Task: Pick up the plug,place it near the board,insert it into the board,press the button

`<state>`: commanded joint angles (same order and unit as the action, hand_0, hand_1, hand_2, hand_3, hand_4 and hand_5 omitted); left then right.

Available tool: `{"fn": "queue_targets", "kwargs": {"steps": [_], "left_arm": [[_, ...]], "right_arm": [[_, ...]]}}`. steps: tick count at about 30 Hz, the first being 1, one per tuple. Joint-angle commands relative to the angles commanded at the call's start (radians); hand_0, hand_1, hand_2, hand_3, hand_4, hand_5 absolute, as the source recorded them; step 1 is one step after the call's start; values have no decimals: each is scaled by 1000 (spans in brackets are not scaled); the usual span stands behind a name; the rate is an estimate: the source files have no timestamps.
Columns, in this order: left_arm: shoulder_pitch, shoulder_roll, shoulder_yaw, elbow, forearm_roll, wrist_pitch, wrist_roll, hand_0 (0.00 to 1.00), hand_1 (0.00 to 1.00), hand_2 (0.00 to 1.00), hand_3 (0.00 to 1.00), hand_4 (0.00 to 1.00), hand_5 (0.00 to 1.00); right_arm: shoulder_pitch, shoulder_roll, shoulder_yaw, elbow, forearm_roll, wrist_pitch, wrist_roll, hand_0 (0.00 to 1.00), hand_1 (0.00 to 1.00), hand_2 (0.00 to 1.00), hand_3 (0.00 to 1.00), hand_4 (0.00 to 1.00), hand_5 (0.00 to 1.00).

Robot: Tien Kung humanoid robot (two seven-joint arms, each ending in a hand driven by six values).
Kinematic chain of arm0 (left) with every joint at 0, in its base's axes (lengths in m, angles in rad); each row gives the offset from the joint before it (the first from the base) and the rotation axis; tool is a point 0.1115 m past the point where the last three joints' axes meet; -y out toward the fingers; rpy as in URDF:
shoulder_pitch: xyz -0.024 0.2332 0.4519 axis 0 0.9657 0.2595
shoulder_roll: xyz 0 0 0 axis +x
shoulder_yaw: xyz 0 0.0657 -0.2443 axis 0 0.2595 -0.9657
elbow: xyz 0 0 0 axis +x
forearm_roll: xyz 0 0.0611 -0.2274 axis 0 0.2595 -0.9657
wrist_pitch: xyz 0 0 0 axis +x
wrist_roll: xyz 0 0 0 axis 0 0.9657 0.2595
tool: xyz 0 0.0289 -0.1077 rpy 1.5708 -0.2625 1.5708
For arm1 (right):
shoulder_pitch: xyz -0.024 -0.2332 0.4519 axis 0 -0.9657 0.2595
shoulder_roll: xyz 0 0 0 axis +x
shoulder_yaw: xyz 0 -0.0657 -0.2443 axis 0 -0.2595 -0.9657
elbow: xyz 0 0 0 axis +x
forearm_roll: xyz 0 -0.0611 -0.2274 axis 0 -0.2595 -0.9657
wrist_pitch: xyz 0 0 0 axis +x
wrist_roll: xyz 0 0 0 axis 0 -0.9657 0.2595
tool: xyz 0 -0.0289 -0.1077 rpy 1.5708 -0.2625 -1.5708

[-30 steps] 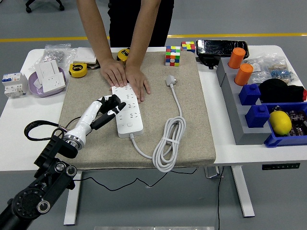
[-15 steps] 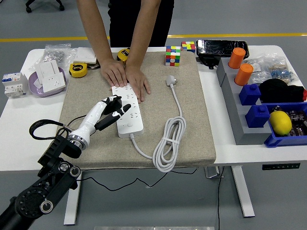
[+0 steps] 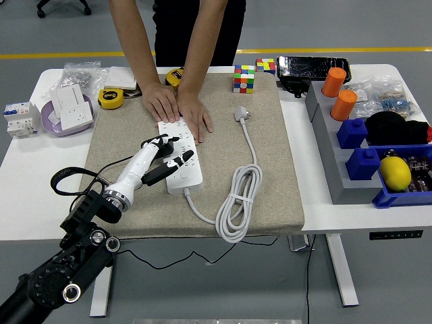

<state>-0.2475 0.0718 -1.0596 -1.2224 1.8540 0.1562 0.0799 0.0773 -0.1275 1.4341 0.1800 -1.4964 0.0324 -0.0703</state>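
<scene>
Moved: since the earlier frames the left robot hand point(image 3: 167, 156) has slid further right, and now sits over the power strip point(image 3: 180, 156).
Head view, robot hand: fingers spread and loose, gripping nothing, dark fingertips point(image 3: 186, 158) over the sockets.
Head view, power strip: white, lengthwise on the beige mat point(image 3: 270, 162), directly under the robot hand.
Head view, person: both hands point(image 3: 177, 108) press flat on the strip's far end, just beyond the robot hand.
Head view, plug point(image 3: 241, 114): white, loose on the mat, right of and beyond the robot hand, well apart.
Head view, cable point(image 3: 236, 202): coiled, right of the robot hand.
Head view, tabletop point(image 3: 310, 148): white, under the mat.
</scene>
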Motion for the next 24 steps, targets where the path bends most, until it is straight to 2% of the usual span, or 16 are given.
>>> {"fn": "queue_targets", "kwargs": {"steps": [11,24], "left_arm": [[-11,3,20,-32,143,-11,37,998,998,927,877,998,998],[-16,7,24,-49,186,-18,49,998,998,926,878,998,998]], "right_arm": [[2,0,-1,0,2,-1,0,829,758,754,785,998,832],[1,-1,-1,0,0,0,-1,830,758,754,785,998,831]]}}
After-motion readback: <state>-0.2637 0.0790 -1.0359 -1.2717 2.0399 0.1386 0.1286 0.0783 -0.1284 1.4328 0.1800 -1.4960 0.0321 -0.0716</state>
